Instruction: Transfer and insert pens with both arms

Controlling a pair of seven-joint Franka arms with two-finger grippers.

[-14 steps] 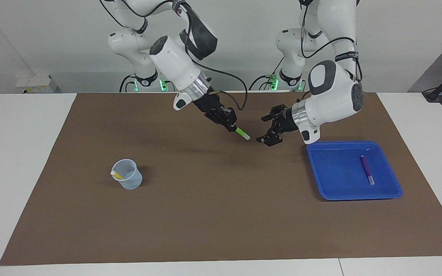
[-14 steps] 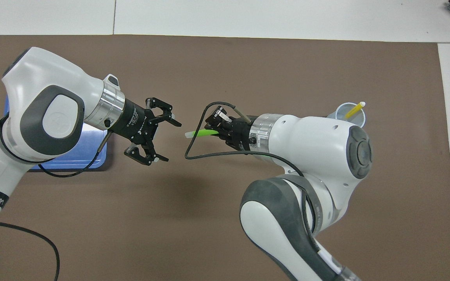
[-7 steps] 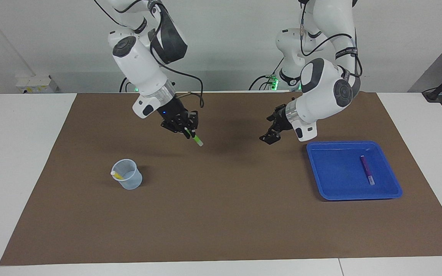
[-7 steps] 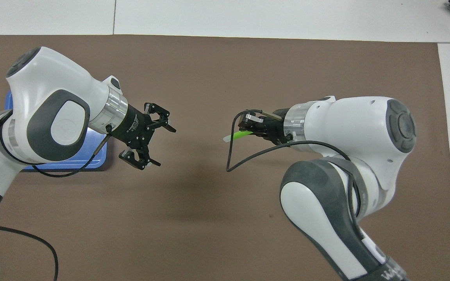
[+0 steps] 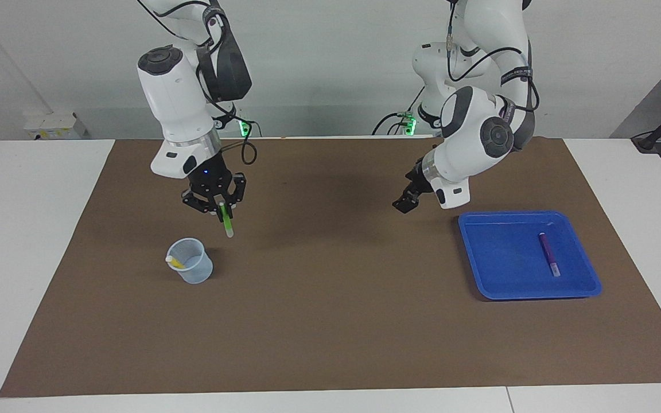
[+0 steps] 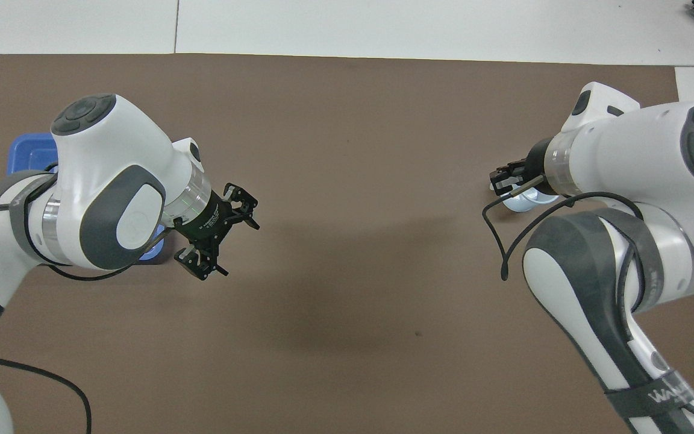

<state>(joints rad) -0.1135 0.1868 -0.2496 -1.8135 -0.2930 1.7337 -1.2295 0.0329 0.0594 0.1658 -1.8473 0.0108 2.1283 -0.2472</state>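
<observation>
Currently: right gripper [image 5: 221, 207] pinching green pen [image 5: 226, 223] above cup [image 5: 191, 261], frame left; left gripper [image 5: 406, 202] spread, moving slowly.

Bench [image 5: 32, 241]: a smooth white top with a faint sheen is seen.
Mat [image 5: 330, 321]: a matt brown sheet, paper-like or felt-like, is laid flat; which of the two cannot be told.
Tray [image 5: 580, 292]: glossy blue plastic is shown, with highlights along the rim.
Cup [image 5: 190, 261]: thin translucent bluish plastic is seen.
Green pen [image 5: 226, 222]: smooth bright plastic with a whitish cap.
Purple pen [image 5: 549, 253]: smooth plastic, slightly shiny.
Arm shells [image 5: 177, 109]: glossy white plastic with matt dark grey panels.
Wrist rings [image 6: 558, 172]: brushed silver metal.
Pincers [image 6: 213, 241]: matt black.
</observation>
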